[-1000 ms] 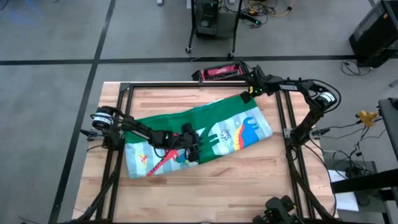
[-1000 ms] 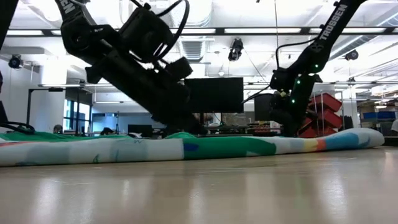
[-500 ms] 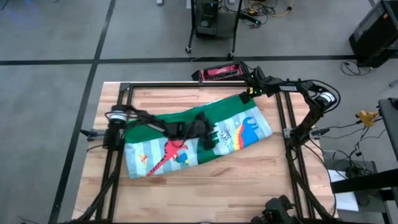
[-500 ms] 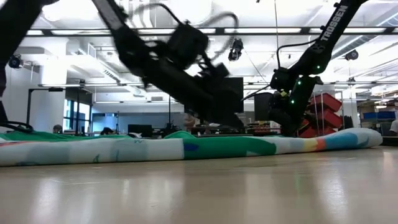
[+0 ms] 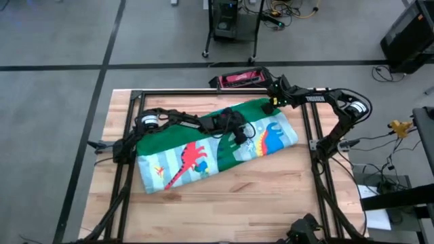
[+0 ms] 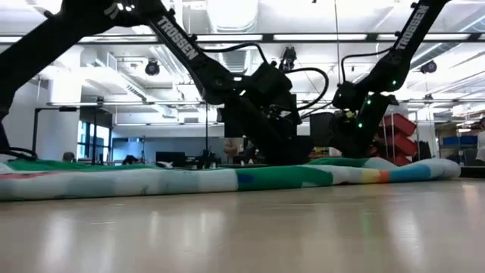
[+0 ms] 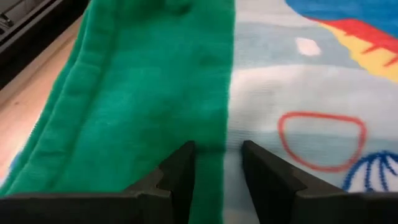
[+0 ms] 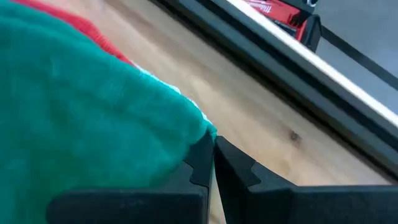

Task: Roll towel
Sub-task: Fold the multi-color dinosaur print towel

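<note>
Overhead looks down; low camera level; wrists close on towel (image 5: 203, 152).

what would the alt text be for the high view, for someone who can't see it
A dinosaur-print towel with a green border lies spread slantwise on a wooden table, seen from straight above. The left end effector reaches over the towel's middle, and the right end effector sits at its far right corner.
</note>
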